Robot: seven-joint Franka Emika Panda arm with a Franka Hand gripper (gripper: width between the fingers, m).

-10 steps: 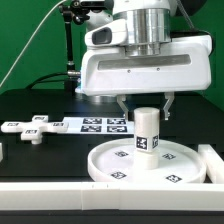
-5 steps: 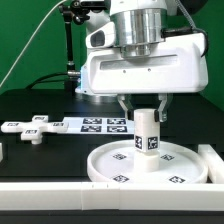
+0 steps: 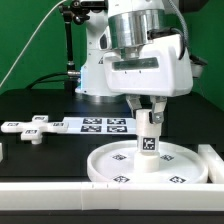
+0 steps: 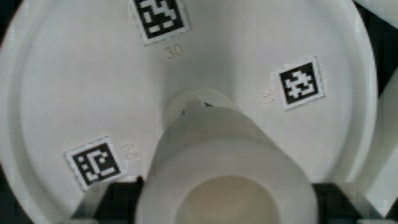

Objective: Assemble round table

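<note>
The round disc (image 3: 147, 163) lies flat at the front of the black table, tags on its face. The short cylinder leg (image 3: 150, 136) stands upright on the disc's centre. My gripper (image 3: 150, 112) is shut on the leg's upper part, one finger on each side. In the wrist view the leg (image 4: 221, 160) fills the space between the dark fingers (image 4: 111, 200) and the disc (image 4: 107, 80) lies below it. The cross-shaped piece (image 3: 27, 127) lies on the table at the exterior view's left, away from the gripper.
The marker board (image 3: 98, 124) lies flat behind the disc. A long white bar (image 3: 40, 186) runs along the table's front edge, with a white block (image 3: 214, 166) at the exterior view's right. A black stand (image 3: 68, 45) rises at the back.
The gripper and wrist have turned about the vertical axis while staying on the leg; the leg has turned with them and its right-hand tag now faces the front.
</note>
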